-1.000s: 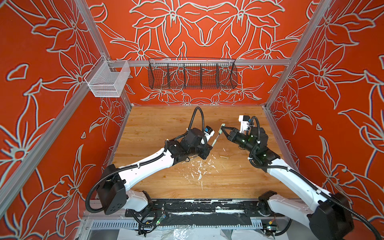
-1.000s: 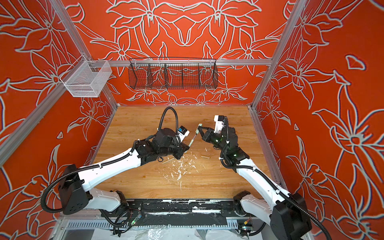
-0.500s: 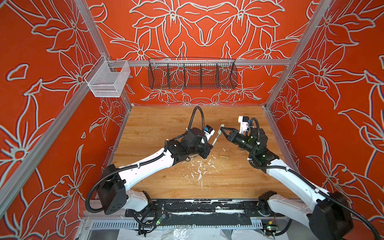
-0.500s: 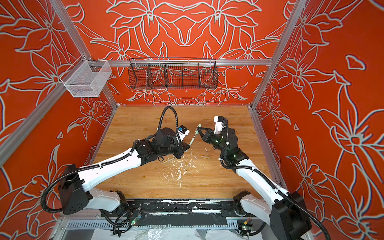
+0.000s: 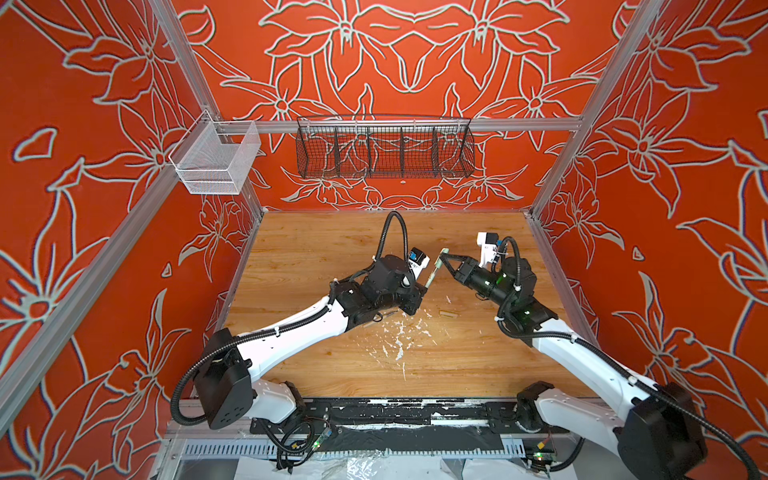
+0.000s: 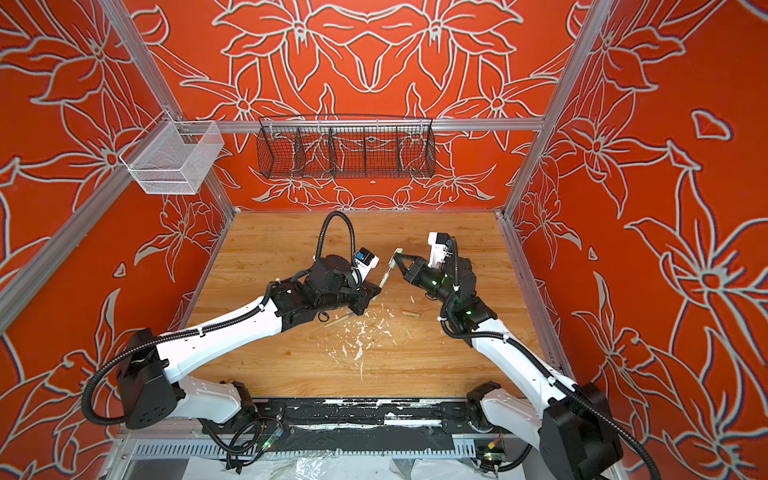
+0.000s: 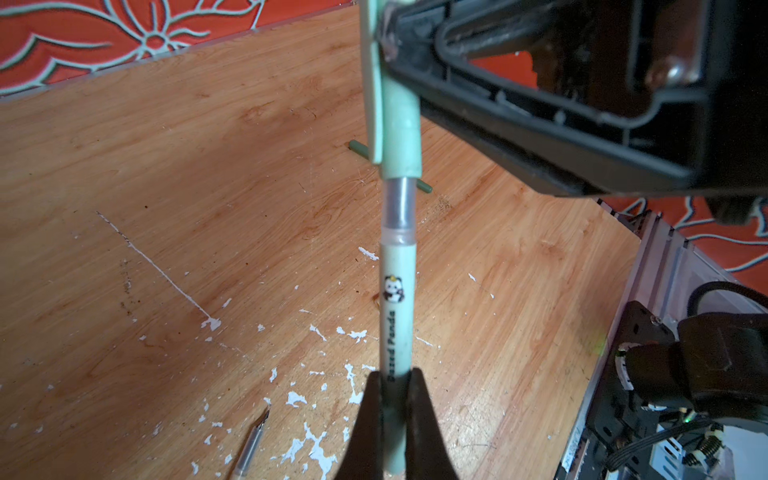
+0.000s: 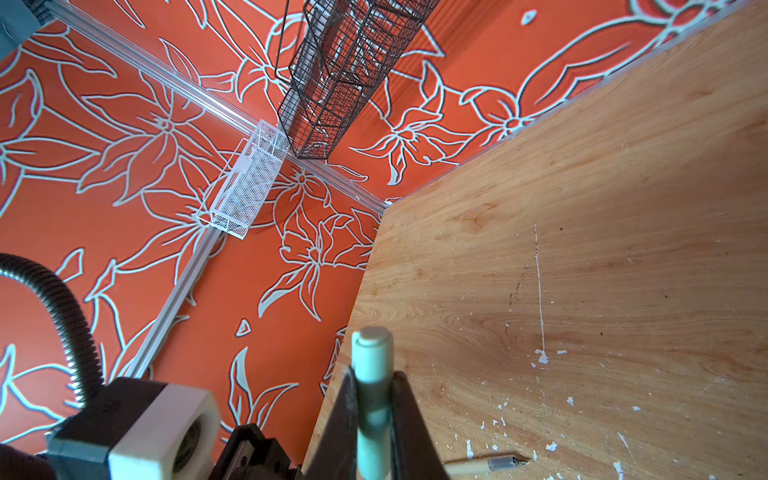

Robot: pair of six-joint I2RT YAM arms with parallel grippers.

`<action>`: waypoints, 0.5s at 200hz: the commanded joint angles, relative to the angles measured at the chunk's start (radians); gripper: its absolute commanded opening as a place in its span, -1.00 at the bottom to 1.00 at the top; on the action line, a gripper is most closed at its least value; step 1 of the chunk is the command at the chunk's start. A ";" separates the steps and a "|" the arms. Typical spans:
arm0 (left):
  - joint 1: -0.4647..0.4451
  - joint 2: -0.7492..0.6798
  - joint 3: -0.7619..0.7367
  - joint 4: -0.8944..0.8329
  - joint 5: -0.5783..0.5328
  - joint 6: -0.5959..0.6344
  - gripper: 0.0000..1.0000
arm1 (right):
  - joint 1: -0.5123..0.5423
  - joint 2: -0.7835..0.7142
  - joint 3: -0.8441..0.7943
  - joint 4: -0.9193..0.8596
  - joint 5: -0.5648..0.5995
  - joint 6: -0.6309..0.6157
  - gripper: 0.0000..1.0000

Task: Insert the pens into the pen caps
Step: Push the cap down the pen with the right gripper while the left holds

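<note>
The pale mint pen (image 7: 398, 307) is clamped by its lower barrel in my left gripper (image 7: 397, 376), which is shut on it. The matching pale mint pen cap (image 8: 372, 365) sits in my right gripper (image 8: 374, 376), also shut. Cap (image 7: 401, 133) and pen are in line, and the pen's tip is inside the cap, with a clear grey section showing between them. In both top views the pair hangs above mid-table between the left gripper (image 5: 422, 286) and the right gripper (image 5: 444, 257). A beige pen (image 7: 251, 446), a dark green pen (image 7: 357, 147) and a beige cap (image 5: 448, 313) lie on the wood.
White paint flecks (image 5: 399, 336) scatter over the wooden table (image 5: 316, 249) in front of the grippers. A black wire basket (image 5: 384, 147) hangs on the back wall and a white mesh basket (image 5: 214, 160) on the left rail. Orange walls close in three sides.
My right wrist has shifted slightly while the cap stays against the pen. The left arm has hardly moved, and both grips hold.
</note>
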 commanded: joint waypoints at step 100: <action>0.000 0.013 0.077 0.041 -0.032 0.020 -1.00 | 0.051 -0.028 0.064 -0.147 -0.094 -0.169 -0.67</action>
